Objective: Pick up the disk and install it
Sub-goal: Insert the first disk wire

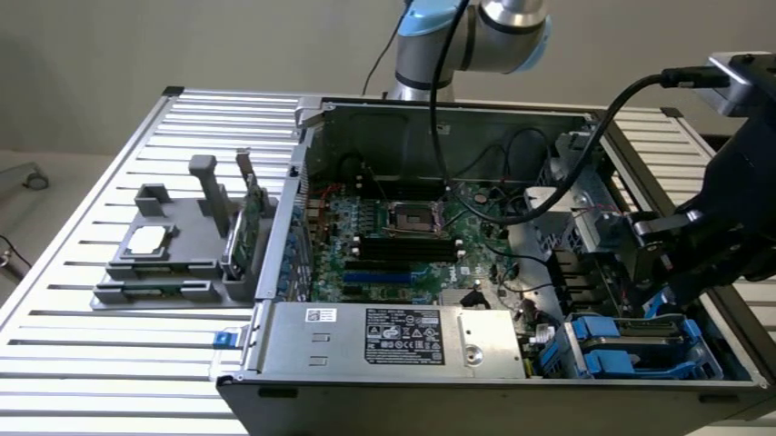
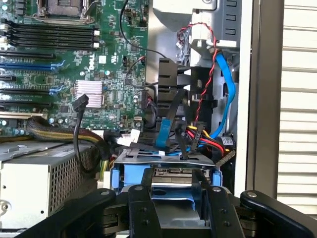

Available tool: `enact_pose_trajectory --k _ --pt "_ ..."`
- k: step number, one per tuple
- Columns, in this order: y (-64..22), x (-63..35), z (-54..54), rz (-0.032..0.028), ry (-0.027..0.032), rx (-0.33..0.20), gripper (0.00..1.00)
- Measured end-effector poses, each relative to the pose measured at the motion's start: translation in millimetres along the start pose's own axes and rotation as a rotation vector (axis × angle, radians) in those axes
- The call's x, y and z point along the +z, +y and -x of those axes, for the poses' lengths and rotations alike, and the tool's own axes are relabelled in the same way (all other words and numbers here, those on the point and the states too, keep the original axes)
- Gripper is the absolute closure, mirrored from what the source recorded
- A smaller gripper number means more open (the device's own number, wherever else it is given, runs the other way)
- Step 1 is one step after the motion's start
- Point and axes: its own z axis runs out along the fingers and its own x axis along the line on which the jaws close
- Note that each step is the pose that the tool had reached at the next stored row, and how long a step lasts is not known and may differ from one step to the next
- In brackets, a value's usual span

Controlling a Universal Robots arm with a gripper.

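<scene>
The disk (image 2: 174,172) is a silver-grey drive in a blue plastic carrier, sitting at the drive bay in the corner of the open computer case (image 1: 424,113), at the exterior view's lower right. Its blue carrier (image 1: 631,343) lies just below my dark gripper (image 1: 664,298). In the wrist view my gripper (image 2: 176,184) reaches down over the carrier's near edge. One black finger (image 2: 147,191) stands on each side of the blue middle part, closed against it. The drive's label is hidden.
Red, blue, black and yellow cables (image 2: 208,124) hang right behind the bay. A grey power supply (image 1: 401,336) sits beside it, with the motherboard (image 1: 388,236) beyond. On the slatted table, a grey fixture (image 1: 164,263) holds a green circuit card (image 1: 251,227) and a small silver chip (image 1: 147,241).
</scene>
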Motion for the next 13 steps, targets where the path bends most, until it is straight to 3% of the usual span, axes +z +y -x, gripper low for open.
enact_pose_trajectory --k 8,13 --pt "0.9 0.8 1.3 0.002 -0.0056 0.057 0.56" --pt "8.0 1.5 1.4 0.0012 -0.0081 0.068 0.56"
